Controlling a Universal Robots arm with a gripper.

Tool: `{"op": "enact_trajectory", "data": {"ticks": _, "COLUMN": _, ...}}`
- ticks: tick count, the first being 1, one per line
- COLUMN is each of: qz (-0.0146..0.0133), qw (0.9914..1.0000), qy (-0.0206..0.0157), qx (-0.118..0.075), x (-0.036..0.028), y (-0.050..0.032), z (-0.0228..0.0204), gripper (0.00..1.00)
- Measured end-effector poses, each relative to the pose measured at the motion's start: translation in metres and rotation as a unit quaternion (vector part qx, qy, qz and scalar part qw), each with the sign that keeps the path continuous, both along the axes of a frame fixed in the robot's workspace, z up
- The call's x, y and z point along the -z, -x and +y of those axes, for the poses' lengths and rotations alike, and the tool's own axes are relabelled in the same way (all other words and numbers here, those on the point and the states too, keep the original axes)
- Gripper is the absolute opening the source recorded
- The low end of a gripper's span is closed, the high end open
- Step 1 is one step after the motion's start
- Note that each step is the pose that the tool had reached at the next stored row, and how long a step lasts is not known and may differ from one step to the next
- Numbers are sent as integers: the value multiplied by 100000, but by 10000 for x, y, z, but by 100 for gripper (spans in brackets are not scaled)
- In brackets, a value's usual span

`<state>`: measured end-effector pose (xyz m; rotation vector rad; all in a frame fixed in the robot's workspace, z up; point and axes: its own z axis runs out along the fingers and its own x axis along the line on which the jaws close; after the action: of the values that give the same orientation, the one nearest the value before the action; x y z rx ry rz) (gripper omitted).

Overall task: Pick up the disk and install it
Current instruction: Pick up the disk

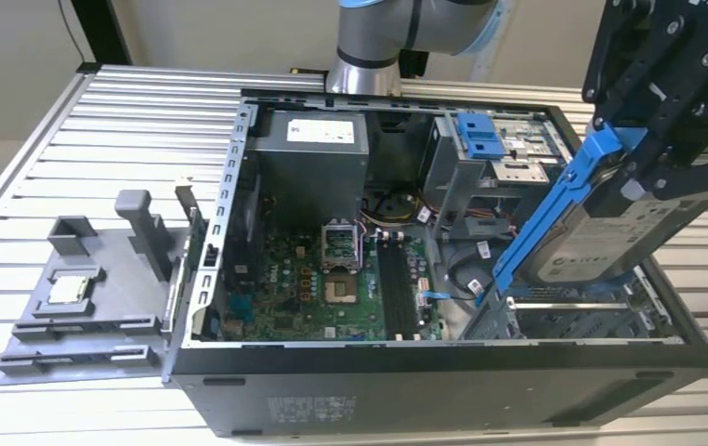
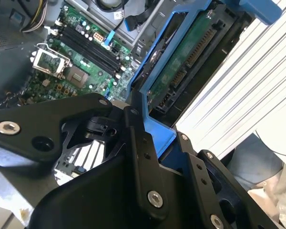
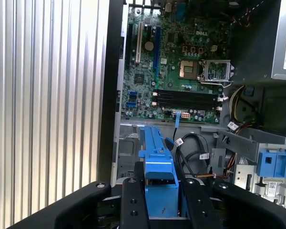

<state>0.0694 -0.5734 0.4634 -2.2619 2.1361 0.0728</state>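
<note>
We judge the pick-up done and the install under way: our gripper (image 1: 642, 167) is clamped on the disk (image 1: 596, 242), held tilted over the open computer case (image 1: 453, 367) at the exterior view's right, and seating it should call for straightening that tilt.

Table (image 1: 119, 121): silver ribbed aluminium slats, spans the whole frame in the exterior view. Open black computer case (image 1: 428, 395) lies on its side on the slats, centre to right of frame, open face up. Grey plastic tray (image 1: 106, 307) sits on the slats at lower left, just beside the case's wall.
</note>
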Motion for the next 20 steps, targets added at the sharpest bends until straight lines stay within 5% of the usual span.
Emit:
{"op": "enact_trajectory", "data": {"ticks": 8, "qz": -43, "qw": 100000, "qy": -105, "qx": 52, "x": 22, "y": -31, "z": 0, "gripper": 0}}
{"op": "enact_trajectory", "data": {"ticks": 15, "qz": -44, "qw": 99991, "qy": -1086, "qx": 821, "x": 64, "y": -141, "z": 0, "gripper": 0}}
{"op": "enact_trajectory", "data": {"ticks": 20, "qz": -58, "qw": 99967, "qy": -1244, "qx": 2244, "x": 102, "y": -167, "z": -5, "gripper": 0}}
